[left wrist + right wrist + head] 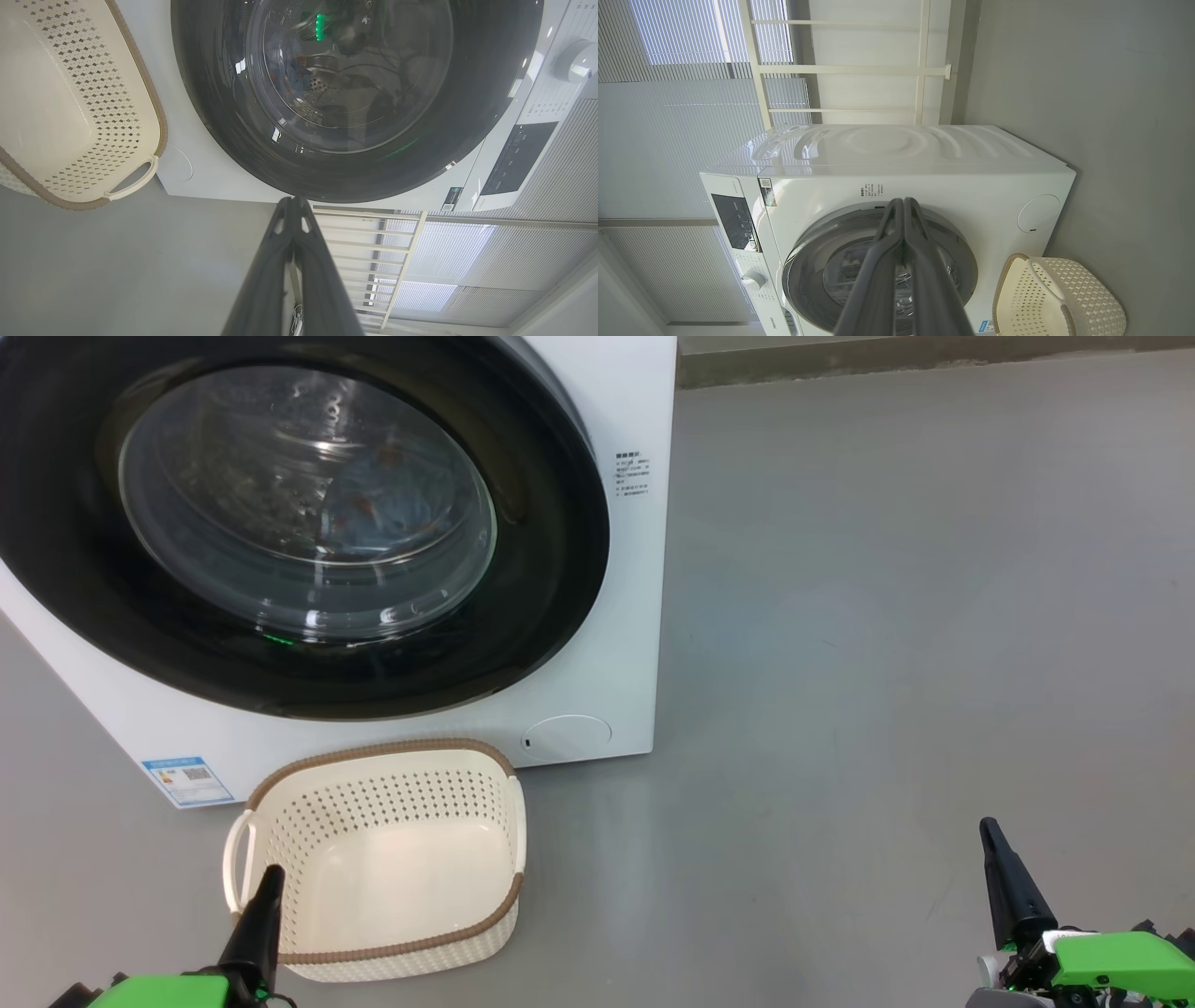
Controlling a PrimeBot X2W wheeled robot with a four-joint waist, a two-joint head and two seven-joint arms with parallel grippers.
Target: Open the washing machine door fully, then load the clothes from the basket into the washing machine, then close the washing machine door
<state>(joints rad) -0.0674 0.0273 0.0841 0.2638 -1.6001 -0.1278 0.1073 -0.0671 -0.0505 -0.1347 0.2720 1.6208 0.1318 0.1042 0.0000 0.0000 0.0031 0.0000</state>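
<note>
1. Head view: left jaws and right jaws are both pressed shut and hold nothing.
2. Washing machine door [299, 513], ahead of and above the left jaws, appears shut. The clothes [392, 504] lie behind its glass, inside the washing machine [635, 411].
3. Handling, as judged: the door is rigid and hinged, and its glossy rim is likely slippery. No handle can be made out, so the rim's outer edge is the probable hold. The clothes are soft, light and limp; pinch a fold.
4. Basket [383, 747], just ahead of the left jaws, stands empty on the floor [887, 616] against the machine. It would hinder a low reach to the door. The right jaws stand well apart from the machine.
</note>
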